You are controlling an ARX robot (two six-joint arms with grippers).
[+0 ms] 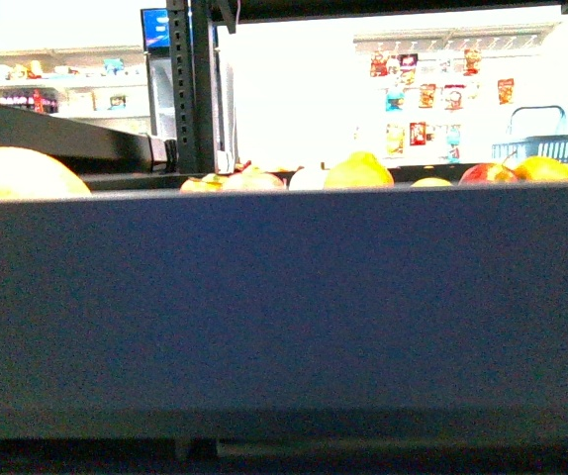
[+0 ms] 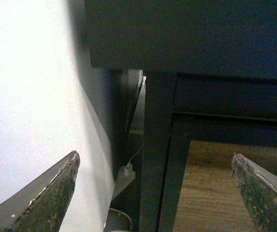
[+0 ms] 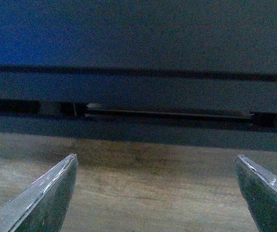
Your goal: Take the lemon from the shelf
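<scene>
Bright store background: white wall racks (image 1: pixel 423 89) and a blue basket (image 1: pixel 536 146) stand behind the stand. The shelf (image 1: pixel 284 307) fills most of the front view, and its dark tray wall hides all but the fruit tops. Left gripper (image 2: pixel 155 157): fingers spread wide, holding nothing, facing a black upright (image 2: pixel 155 145) and the wood-panel base (image 2: pixel 206 193). Right gripper (image 3: pixel 156 159): likewise spread and empty, low before the wood panel. The lemon (image 1: pixel 359 171) sits behind the tray rim, centre-right, between a pale fruit (image 1: pixel 307 179) and a red apple (image 1: pixel 487 173).

left jaws: dark wedges, yellow-flecked pads (image 2: pixel 51 205) | right jaws: dark wedges, scuffed pale edges
</scene>
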